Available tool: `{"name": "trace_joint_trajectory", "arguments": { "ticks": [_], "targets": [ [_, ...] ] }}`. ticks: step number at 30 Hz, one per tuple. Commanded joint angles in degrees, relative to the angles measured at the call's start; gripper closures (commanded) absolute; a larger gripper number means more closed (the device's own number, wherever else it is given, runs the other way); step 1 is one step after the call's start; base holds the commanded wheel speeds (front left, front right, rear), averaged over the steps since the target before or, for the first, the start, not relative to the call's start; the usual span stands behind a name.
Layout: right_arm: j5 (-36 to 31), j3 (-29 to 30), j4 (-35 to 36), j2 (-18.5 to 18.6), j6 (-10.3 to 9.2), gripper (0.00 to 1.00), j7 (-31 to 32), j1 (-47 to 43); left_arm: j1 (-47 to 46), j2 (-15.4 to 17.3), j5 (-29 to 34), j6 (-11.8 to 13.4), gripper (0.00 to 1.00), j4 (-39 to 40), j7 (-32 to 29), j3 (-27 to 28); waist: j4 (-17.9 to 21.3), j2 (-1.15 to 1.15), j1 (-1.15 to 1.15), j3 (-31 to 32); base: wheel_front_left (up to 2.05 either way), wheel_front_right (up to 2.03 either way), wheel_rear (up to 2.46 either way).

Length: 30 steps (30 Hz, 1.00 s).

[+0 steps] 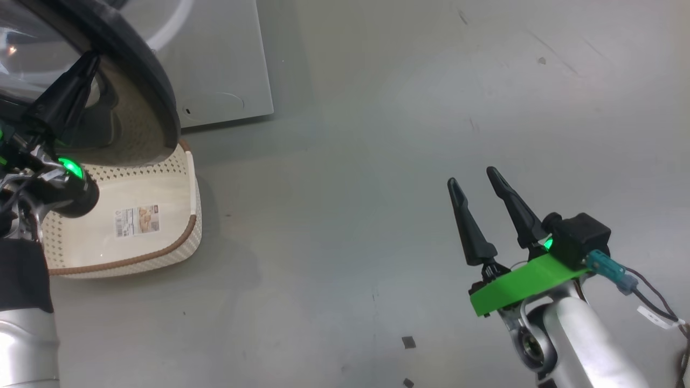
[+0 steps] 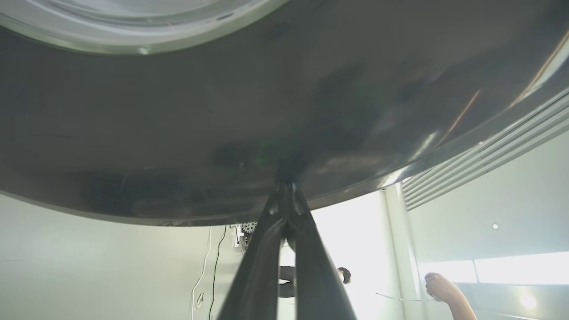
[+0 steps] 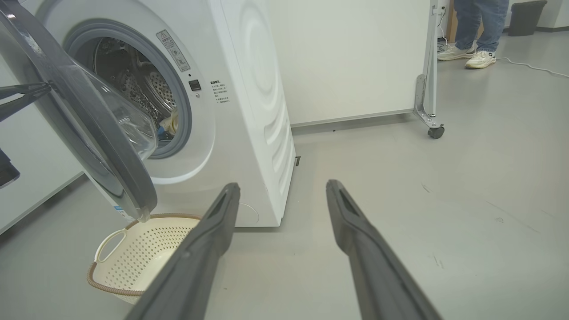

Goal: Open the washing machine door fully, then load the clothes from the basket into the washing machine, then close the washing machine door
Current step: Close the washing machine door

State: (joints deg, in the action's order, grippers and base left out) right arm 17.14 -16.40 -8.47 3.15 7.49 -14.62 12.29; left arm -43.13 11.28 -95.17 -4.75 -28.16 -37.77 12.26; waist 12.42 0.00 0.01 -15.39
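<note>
The floor [image 1: 350, 161] is smooth pale grey with a dull sheen, marked by faint scuffs and a few small dark scraps [image 1: 408, 342] at six o'clock in the head view. In the right wrist view it runs back to a white partition panel [image 3: 355, 58] on a caster [image 3: 435, 132]. At one o'clock there stand a person's legs [image 3: 478, 26] in jeans and white trainers, with a dark bin [image 3: 526, 15] and a loose cable [image 3: 533, 66] nearby.

The washing machine [image 3: 249, 111] stands on this floor at ten o'clock. The washing machine door [image 3: 133, 186] is swung partway out, its lower edge over the back rim of the basket [image 3: 111, 249]. The clothes [image 3: 170, 122] lie inside the drum, a cream piece with a bit of blue.

In the head view the basket [image 1: 183, 237] sits at eight o'clock, half under the door [image 1: 156, 91], its paper label [image 1: 137, 221] showing on its bottom.

The left hand [image 1: 91, 58] is closed on nothing, fingers together, their tips meeting the door's glossy black frame [image 2: 222, 133]. The right hand [image 1: 471, 178] hangs at four o'clock, well apart from everything, fingers spread and holding nothing.
</note>
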Motion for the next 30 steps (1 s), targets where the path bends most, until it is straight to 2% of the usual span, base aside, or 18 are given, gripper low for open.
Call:
{"name": "trace_joint_trajectory", "arguments": {
  "ticks": [1,11,20,25,30],
  "targets": [
    [0.23,-0.40,2.03,-0.27,0.00,0.00,-0.38,-0.20,-1.44,2.26,0.62,-0.76,1.00,1.68,-0.30,1.35,-0.24,0.00,-0.01,0.29,0.00,0.00,0.00],
    [-0.63,3.13,1.36,-0.27,0.00,0.00,-0.38,-2.42,5.40,1.08,2.08,-2.51,1.00,4.16,-1.24,0.51,-3.71,0.00,-0.01,5.01,0.00,0.00,0.00],
    [-2.47,5.50,1.62,-0.27,0.00,0.00,-0.38,-5.03,18.38,-2.13,5.57,-2.72,1.00,16.81,0.82,-0.27,-9.56,0.00,-0.01,10.66,0.00,0.00,0.00],
    [-2.75,5.10,1.85,-0.27,0.00,0.00,-0.38,-5.99,25.67,-2.06,11.05,-2.72,1.00,24.79,5.08,-1.25,-12.10,0.00,-0.01,13.06,0.00,0.00,0.00],
    [-3.03,5.28,1.79,-0.27,0.00,0.00,-0.38,-7.16,31.88,-0.36,18.41,-2.73,1.00,30.97,13.16,-3.96,-14.40,0.00,-0.01,14.95,0.00,0.00,0.00]
  ]
}}
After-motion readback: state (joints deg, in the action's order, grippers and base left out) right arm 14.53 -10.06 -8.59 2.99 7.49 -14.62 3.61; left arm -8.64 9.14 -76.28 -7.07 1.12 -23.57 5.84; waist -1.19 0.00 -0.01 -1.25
